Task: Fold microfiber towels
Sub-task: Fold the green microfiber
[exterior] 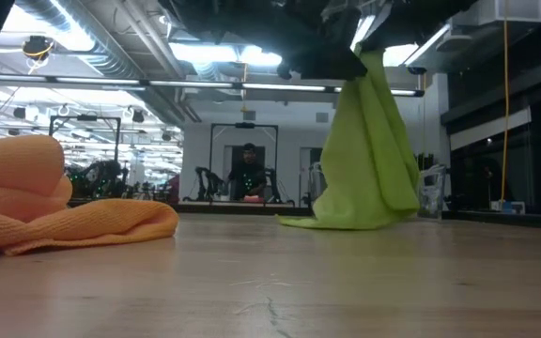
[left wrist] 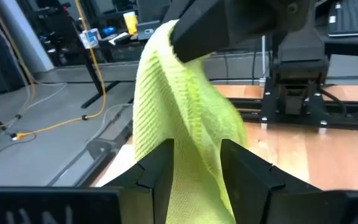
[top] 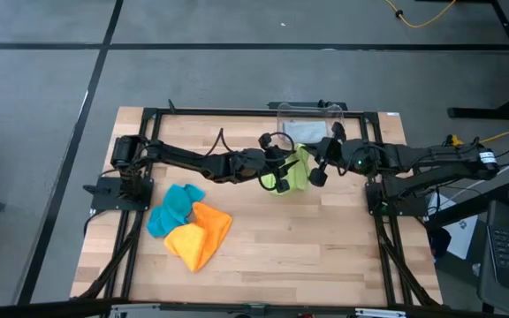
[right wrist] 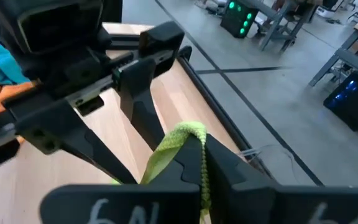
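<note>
Mid-table, near the far edge, my right gripper point(right wrist: 188, 155) is pinched shut on the top edge of the lime green towel point(exterior: 369, 150), which hangs in a long drape with its lower end resting on the table point(top: 325, 247) in front of the clear bin point(top: 312, 119). My left gripper point(left wrist: 194, 165) stands part-open with the cloth running between its fingers point(left wrist: 157, 171); I cannot tell that it has any hold. To do this step well, I judge the left fingers should close on a single edge, not a bunched fold, level with the right's pinch, so the towel can spread flat. The orange towel point(top: 203, 234) and teal towel point(top: 173, 208) lie heaped on the left side, touching each other.
</note>
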`<state>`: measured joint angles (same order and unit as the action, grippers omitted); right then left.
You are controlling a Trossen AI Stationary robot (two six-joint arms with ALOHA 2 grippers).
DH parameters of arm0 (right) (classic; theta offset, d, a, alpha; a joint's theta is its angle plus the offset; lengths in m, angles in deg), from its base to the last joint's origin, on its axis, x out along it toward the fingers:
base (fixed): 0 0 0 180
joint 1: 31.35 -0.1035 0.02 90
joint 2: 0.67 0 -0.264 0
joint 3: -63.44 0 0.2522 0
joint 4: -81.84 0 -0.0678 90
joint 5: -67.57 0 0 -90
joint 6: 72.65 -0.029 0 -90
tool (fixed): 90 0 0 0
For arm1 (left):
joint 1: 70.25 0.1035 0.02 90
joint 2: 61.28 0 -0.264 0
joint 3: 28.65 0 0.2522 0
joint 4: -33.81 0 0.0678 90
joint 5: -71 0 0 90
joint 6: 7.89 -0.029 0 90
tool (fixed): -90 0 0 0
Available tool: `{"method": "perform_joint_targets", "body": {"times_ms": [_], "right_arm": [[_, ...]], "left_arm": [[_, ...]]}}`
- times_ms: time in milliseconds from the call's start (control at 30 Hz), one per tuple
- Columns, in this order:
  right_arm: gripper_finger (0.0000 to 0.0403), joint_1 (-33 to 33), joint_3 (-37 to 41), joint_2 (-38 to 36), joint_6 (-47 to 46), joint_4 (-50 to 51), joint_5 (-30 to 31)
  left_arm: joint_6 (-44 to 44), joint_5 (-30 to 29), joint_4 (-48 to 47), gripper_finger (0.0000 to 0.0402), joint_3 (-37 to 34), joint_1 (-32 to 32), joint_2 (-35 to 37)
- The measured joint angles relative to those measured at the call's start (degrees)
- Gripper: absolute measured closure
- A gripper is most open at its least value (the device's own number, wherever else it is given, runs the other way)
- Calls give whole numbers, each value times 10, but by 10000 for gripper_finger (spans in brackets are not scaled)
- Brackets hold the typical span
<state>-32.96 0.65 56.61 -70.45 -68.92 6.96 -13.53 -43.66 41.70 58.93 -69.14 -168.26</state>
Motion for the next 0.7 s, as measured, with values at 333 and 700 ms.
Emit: {"method": "perform_joint_targets", "body": {"times_ms": [333,700], "right_arm": [[399,0,0,-1,62,-90,-1],[399,0,0,-16,125,-169,0]], "left_arm": [[25,-3,-3,276,0,0,-4],[26,-3,-20,276,0,0,-4]]}}
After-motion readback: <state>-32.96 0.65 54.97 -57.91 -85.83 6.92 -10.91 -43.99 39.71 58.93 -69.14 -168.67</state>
